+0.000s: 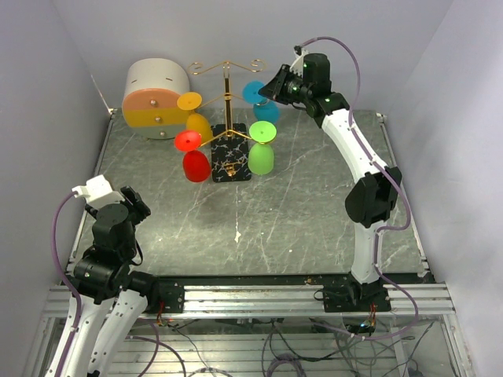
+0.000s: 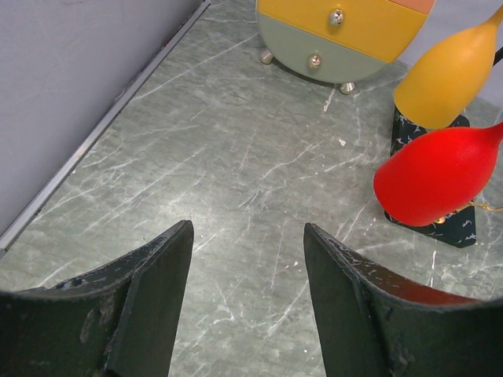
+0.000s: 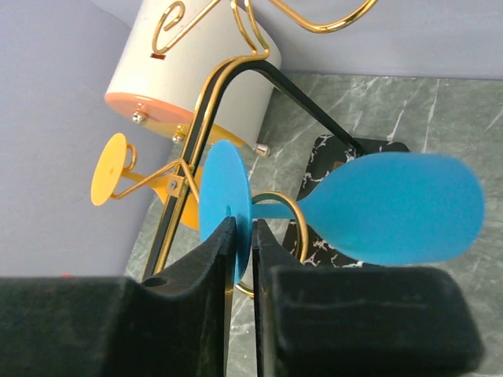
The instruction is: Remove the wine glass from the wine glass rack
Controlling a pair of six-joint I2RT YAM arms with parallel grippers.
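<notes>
So the right pincer (image 3: 244, 229) is pinched on the flat foot of the blue wine glass (image 3: 393, 208). The glass hangs on the far-right side of the rack (image 3: 211, 110), with its stem running straight out from the jaws through the wire hook. The left pincer (image 2: 247, 233) is wide open, well away, holding nothing.

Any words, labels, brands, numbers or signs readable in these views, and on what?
No text is readable in any view.
On the drawer box there is a small red mark, too small to tell if it is lettering.
On the rack base there are only white veins, no writing.
On the blue glass, pinched by the right gripper, no marking shows.
</notes>
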